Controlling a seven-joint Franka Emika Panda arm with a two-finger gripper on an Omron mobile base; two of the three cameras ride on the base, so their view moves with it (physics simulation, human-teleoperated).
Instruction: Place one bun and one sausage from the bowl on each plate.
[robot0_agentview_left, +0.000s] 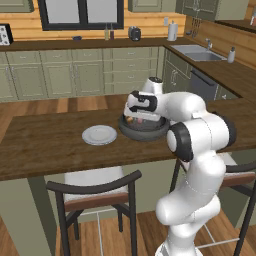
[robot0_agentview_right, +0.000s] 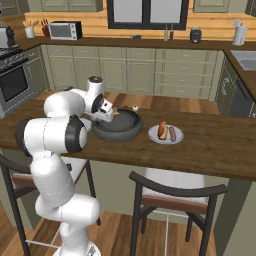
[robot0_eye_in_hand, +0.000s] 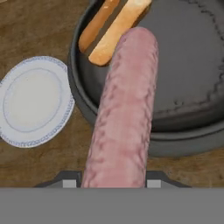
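**Sausage clamped in the claw, above the dark bowl**

You see in the hand view a long pink sausage (robot0_eye_in_hand: 124, 113) with a marbled, slightly wrinkled skin and a rounded far end. It runs straight away from the camera, and its near end sits between the two finger tips, so the gripper (robot0_eye_in_hand: 113, 183) is closed on it. The sausage is held over the near rim of the bowl (robot0_eye_in_hand: 188, 127), which is wide, shallow, dark grey-black, with a thick rim.

Inside the bowl, at the far side from the sausage's near end, lies a bun (robot0_eye_in_hand: 118, 28): pale golden, long, split in two halves, with a more orange crust on one side.

Just beside the bowl, on the wooden counter (robot0_eye_in_hand: 39, 26), stands a plate (robot0_eye_in_hand: 35, 100), pale grey-white with a thin patterned blue rim and nothing on it.

In the right base view the bowl (robot0_agentview_right: 118, 126) has on its other side a second plate (robot0_agentview_right: 165, 134), near it but not touching. This plate carries a bun and a sausage side by side.
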